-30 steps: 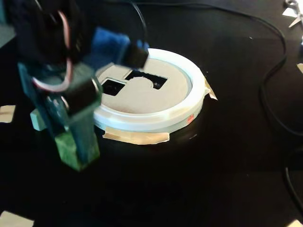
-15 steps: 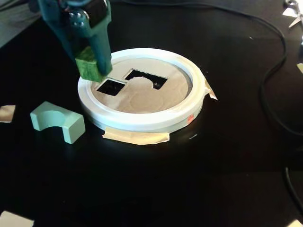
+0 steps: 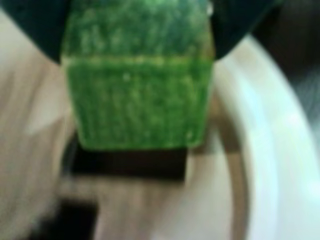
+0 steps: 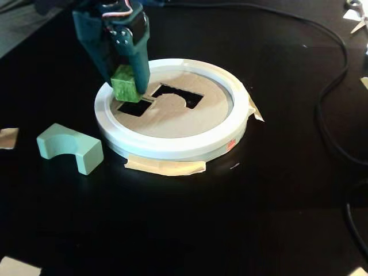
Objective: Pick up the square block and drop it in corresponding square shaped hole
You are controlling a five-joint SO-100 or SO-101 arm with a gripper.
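Since the fixed view of half a second ago, the dark teal two-finger gripper (image 4: pixel 127 85) has shifted slightly right and lower over the disc; the small green marbled square block (image 4: pixel 127 83) it carries now hangs just above the small square dark cutout (image 4: pixel 136 107) rather than over the ring's edge. Gripper state: fingers closed against the block's sides, block held clear of the disc surface; in the wrist view the block (image 3: pixel 136 87) fills the upper centre, pinched between the dark fingers, with a strip of the square cutout (image 3: pixel 129 164) visible directly below its lower edge; that view is blurred, and finer alignment cannot be judged.

Tan cardboard disc (image 4: pixel 172 118) sits inside a white plastic ring (image 4: pixel 172 146) on the black table (image 4: pixel 230 218); a wider rectangular cutout with a curved notch (image 4: pixel 178 95) lies just right of the square one in the fixed view; strips of beige tape (image 4: pixel 167 167) hold the ring at its near and right edges. Pale mint-green arch-shaped block (image 4: pixel 70 148) rests on the table left of the ring, apart from it; black cable (image 4: pixel 328 103) runs along the right side.
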